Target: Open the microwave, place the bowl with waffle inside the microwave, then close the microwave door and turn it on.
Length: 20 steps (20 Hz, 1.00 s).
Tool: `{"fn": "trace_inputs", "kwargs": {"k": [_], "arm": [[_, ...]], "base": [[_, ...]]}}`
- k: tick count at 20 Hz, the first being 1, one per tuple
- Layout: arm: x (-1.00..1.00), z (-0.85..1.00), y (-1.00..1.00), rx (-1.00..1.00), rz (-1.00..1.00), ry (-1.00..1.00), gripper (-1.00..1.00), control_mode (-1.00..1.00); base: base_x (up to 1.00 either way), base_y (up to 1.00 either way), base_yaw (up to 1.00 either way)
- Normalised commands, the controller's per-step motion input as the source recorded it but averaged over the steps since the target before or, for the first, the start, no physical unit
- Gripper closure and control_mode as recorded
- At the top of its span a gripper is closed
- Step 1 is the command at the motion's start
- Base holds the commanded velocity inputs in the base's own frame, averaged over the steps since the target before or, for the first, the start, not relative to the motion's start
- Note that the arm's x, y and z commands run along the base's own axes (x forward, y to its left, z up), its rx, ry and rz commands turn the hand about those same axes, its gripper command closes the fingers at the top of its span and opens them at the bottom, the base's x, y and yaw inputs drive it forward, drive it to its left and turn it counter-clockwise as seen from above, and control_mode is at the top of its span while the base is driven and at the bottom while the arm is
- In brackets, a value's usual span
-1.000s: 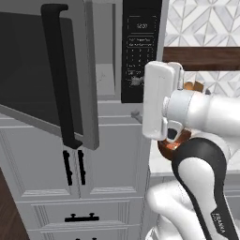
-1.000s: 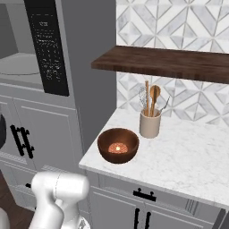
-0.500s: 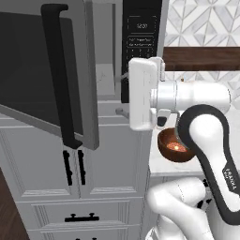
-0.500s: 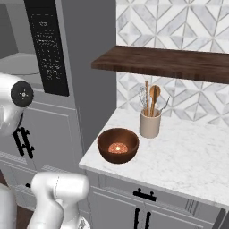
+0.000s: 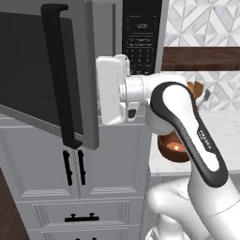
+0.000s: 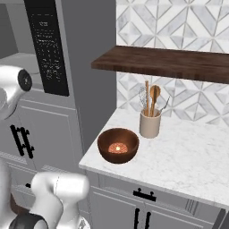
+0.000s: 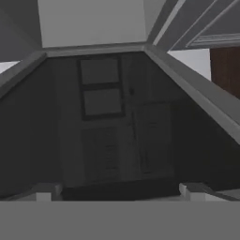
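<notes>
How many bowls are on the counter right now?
1. The bowl sits on the marble counter left of the utensil crock, with the waffle inside. The arm hides part of the counter in the left base view.

The microwave door (image 5: 42, 79) is dark glass in a grey frame, with a black bar handle (image 5: 61, 75). Beside it, the keypad panel (image 6: 47, 47) is black with pale small markings. The bowl (image 6: 118, 145) is dark reddish-brown (the waffle (image 6: 117, 148) inside is orange-brown). Right of the bowl stands a beige crock (image 6: 150, 123) on a white marbled counter (image 6: 197, 156). Above it, the shelf (image 6: 170, 62) is dark brown, and the wall tiles (image 6: 179, 27) have a grey-white geometric pattern.
</notes>
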Motion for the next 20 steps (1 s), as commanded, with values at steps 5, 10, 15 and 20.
{"fn": "trace_inputs", "kwargs": {"k": [5, 10, 15, 20], "arm": [[-0.23, 0.03, 0.78, 0.0, 0.16, -0.01, -1.0, -1.0], [-0.67, 0.02, 0.84, 0.0, 0.15, -0.04, -1.0, -1.0], [-0.4, 0.0, 1.0, -0.01, 0.11, 0.0, -1.0, -1.0], [-0.07, 0.0, 1.0, -0.08, 0.01, 0.0, -1.0, -1.0]], "base": [[0.0, 0.0, 0.0], [0.0, 0.0, 0.0], [0.0, 0.0, 0.0], [0.0, 0.0, 0.0]]}}
